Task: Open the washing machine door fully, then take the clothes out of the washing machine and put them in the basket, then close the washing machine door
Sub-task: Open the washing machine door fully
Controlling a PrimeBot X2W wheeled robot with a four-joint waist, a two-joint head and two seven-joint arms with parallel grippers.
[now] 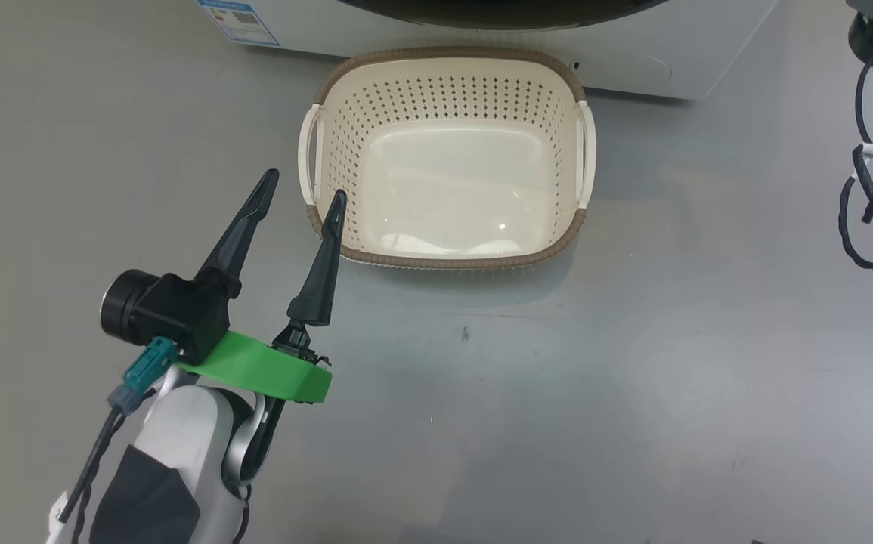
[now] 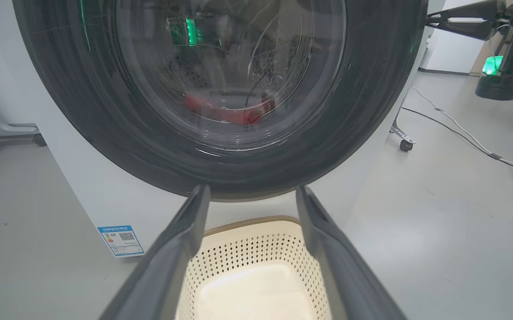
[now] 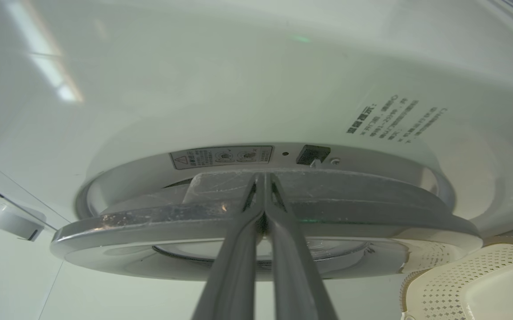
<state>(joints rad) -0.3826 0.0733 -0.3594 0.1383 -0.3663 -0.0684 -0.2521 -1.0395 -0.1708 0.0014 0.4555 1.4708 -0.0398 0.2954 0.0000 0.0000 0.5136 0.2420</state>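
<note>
Head view: my left end effector (image 1: pixel 306 184), spread, beside the empty cream basket (image 1: pixel 466 262) before the white washing machine (image 1: pixel 633 45). Left wrist: red clothes (image 2: pixel 229 111) behind the black-rimmed glass door (image 2: pixel 105 133). Right wrist: right end effector (image 3: pixel 263 178) pressed together at that door's edge.

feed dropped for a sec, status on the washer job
Left claw open, by the basket. Right claw shut, tips at the edge of the washing machine door. Clothes behind its glass; basket empty, close below the door.

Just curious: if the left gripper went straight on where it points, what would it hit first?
Probably the washing machine door, at its lower black rim, passing above the basket; depth is unclear.
</note>
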